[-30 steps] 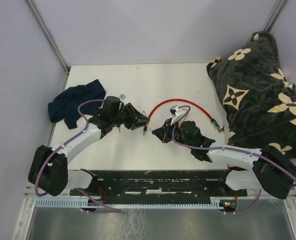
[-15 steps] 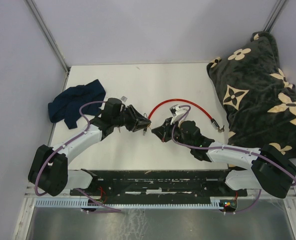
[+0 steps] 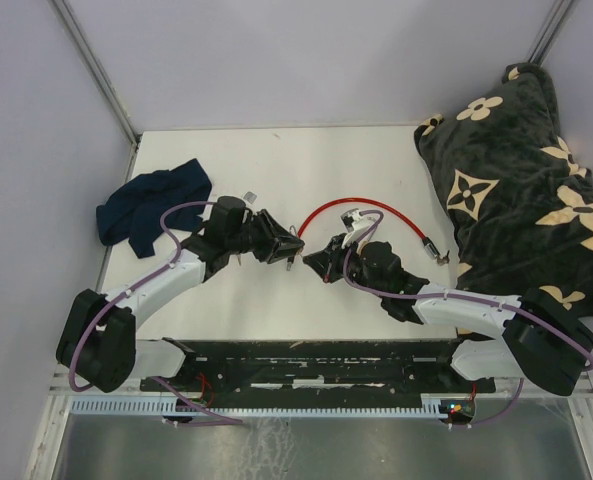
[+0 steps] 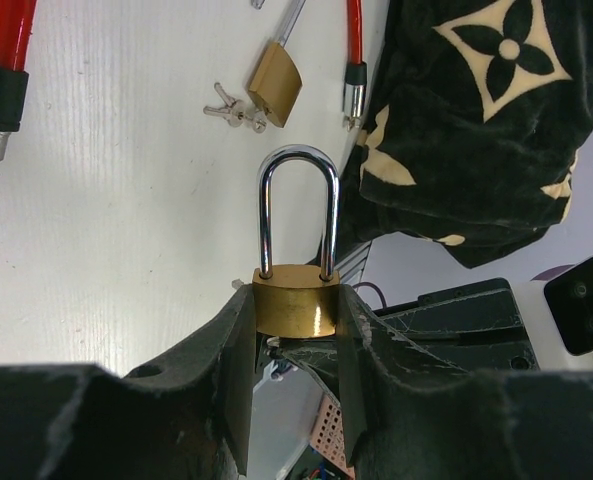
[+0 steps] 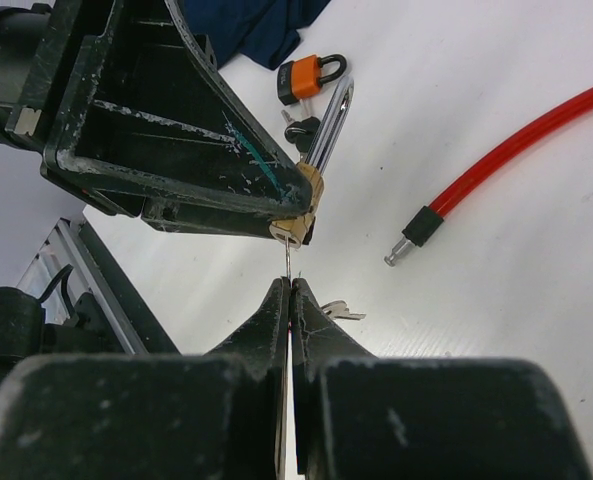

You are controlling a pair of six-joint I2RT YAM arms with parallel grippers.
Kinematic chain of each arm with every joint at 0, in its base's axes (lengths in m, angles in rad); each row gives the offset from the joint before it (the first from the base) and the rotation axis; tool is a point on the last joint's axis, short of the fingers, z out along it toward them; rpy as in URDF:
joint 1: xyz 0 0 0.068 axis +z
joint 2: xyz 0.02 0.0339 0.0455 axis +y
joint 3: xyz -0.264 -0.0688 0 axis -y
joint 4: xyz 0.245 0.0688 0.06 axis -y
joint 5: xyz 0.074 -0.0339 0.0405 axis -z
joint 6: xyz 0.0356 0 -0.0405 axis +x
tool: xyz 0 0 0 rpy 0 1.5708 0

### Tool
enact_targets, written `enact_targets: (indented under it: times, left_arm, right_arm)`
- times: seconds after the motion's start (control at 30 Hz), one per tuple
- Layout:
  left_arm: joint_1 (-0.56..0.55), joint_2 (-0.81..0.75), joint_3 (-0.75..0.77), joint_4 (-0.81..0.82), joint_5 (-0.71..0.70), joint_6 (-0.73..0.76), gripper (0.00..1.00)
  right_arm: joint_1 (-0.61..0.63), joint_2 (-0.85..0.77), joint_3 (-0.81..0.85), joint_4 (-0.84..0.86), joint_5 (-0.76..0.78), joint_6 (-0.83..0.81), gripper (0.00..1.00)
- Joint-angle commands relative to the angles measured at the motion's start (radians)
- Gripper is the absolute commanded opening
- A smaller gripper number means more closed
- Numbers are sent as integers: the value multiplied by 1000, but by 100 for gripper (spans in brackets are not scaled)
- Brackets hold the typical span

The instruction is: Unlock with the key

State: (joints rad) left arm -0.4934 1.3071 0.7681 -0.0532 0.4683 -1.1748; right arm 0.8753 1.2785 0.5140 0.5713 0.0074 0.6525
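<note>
My left gripper [image 4: 294, 312] is shut on a brass padlock [image 4: 294, 296], whose steel shackle [image 4: 296, 205] stands closed and points away from the wrist. In the top view the left gripper [image 3: 284, 245] and the right gripper [image 3: 314, 264] meet tip to tip at the table's middle. My right gripper [image 5: 290, 286] is shut on a thin silver key [image 5: 288, 258]. The key's blade reaches up into the bottom face of the padlock [image 5: 301, 222], which is held between the left fingers [image 5: 176, 130].
A red cable [image 3: 361, 209] arcs behind the grippers. A second brass padlock [image 4: 275, 92] with small keys [image 4: 231, 112] lies by it. An orange padlock [image 5: 306, 76], a loose key [image 5: 338, 311], a blue cloth [image 3: 151, 205] and a black flowered cushion [image 3: 521, 180] are also here.
The left gripper has shifted slightly to the right with the padlock, closing on the right gripper's key. The right arm has barely moved.
</note>
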Motion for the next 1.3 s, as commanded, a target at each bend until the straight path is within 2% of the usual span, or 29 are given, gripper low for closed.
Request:
enact_targets:
  times: [0.0, 0.4, 0.63, 1.27]
  left_arm:
    - [-10, -21, 0, 55, -6, -19, 3]
    - [-73, -70, -6, 35, -162, -29, 3]
    - [-149, -83, -24, 46, -282, -73, 3]
    - [-250, -90, -97, 136, -264, -164, 3]
  right_arm:
    - [5, -9, 12, 50, 51, 16, 2]
    - [5, -2, 15, 51, 85, 70, 2]
    - [5, 27, 6, 134, 111, 114, 2]
    - [4, 87, -29, 339, 140, -11, 2]
